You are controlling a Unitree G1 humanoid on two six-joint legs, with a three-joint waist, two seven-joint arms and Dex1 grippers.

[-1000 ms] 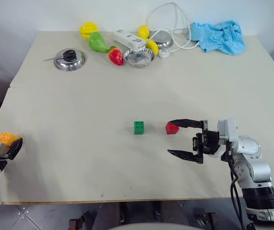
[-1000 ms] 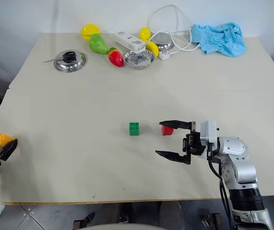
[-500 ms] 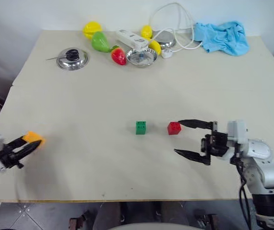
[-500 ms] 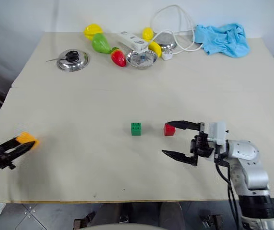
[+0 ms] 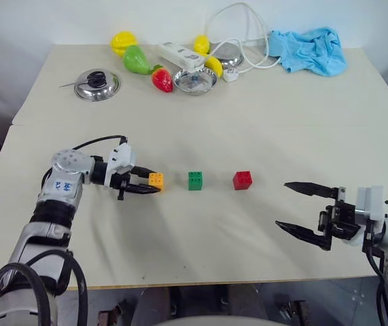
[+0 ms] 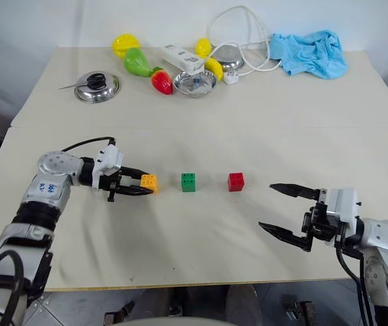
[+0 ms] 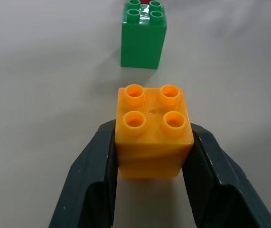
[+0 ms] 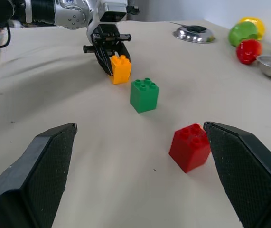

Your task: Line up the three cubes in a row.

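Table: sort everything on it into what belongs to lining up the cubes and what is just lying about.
Belongs to the job:
orange-yellow cube, held in the left gripper
green cube
red cube

Just lying about:
toy fruits
power strip and white cable
blue cloth
metal lid
metal bowl

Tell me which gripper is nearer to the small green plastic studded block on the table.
Left. The left gripper, shut on the orange-yellow plastic block, sits just beside the green plastic block. The right gripper, open, hangs farther off, beyond the red plastic block.
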